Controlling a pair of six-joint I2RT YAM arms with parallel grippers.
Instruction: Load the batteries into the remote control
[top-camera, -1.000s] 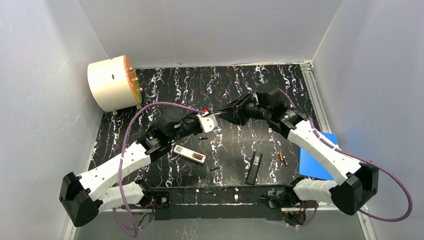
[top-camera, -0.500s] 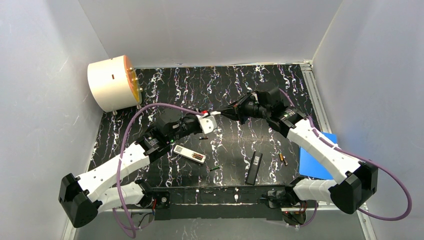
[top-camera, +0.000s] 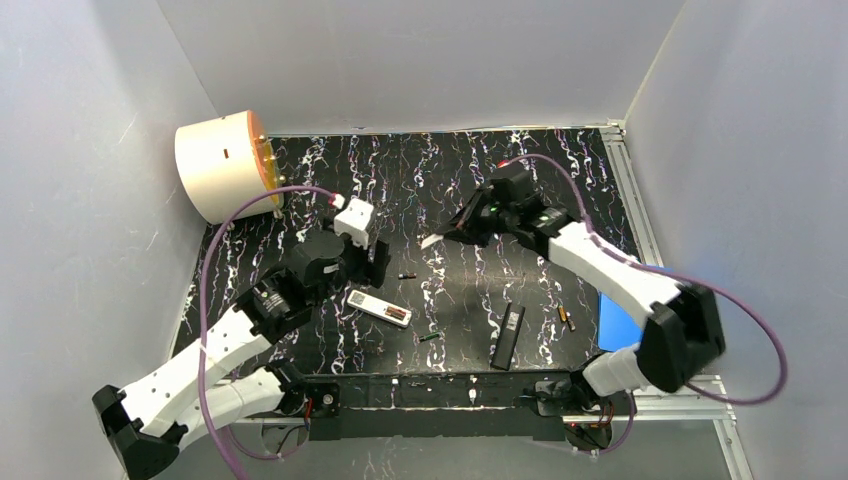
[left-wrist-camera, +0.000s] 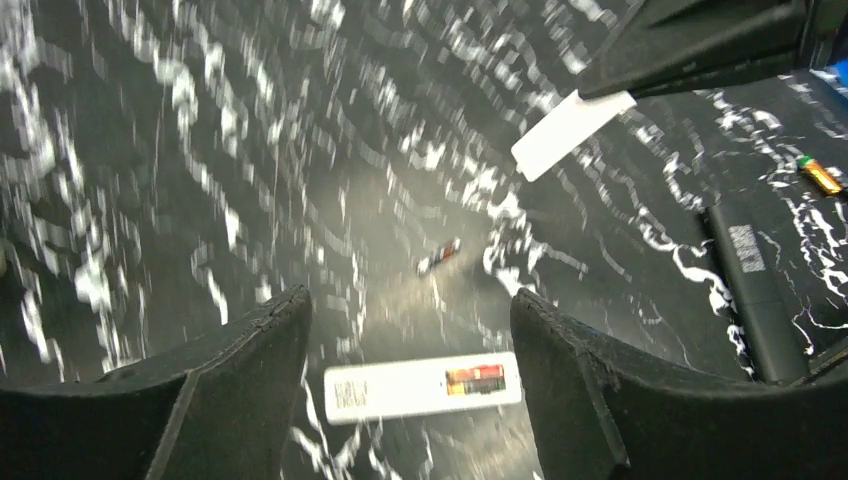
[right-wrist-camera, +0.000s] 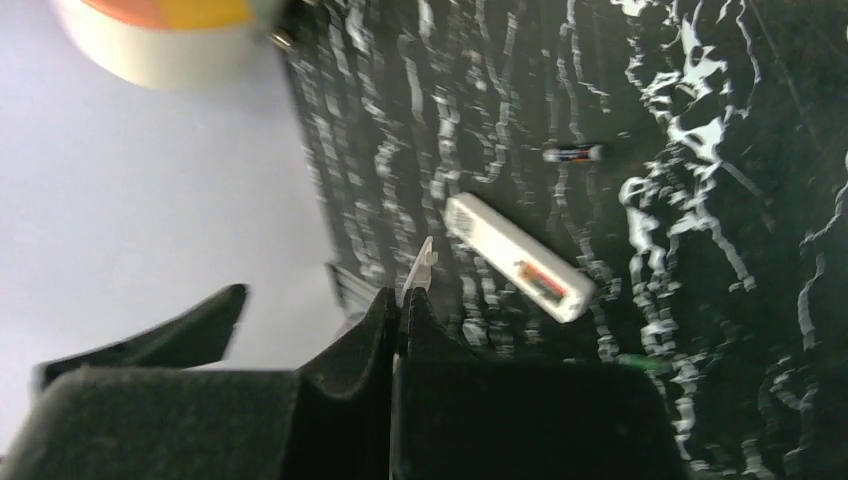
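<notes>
Nearest the arm bases: one green battery (top-camera: 429, 337) loose on the surface (top-camera: 470, 180), with the black remote (top-camera: 508, 335) near it to the right. One gold-tipped battery (top-camera: 566, 318) lies just right of that remote. It may be a pair, too small to tell.

Next out: white remote (top-camera: 380, 307), lying flat with its bay uncovered. Red-orange colour in the bay suggests a cell is seated, number unclear. Just beyond it lies one dark battery (left-wrist-camera: 438, 257).

Count: at least three loose cells, two remotes, one cover.

Left gripper (left-wrist-camera: 405, 305) hangs over the white remote, jaws spread wide, nothing held. Further out, right gripper (right-wrist-camera: 402, 300) is clenched on the thin white battery cover (right-wrist-camera: 420, 265), held clear of the surface.

Handling, our estimate: the cells are light, rigid, smooth and round, so we expect them to roll and slip. We would pinch across mid-barrel, jaws square to its length. The cover is thin plastic and its tab is likely fragile
</notes>
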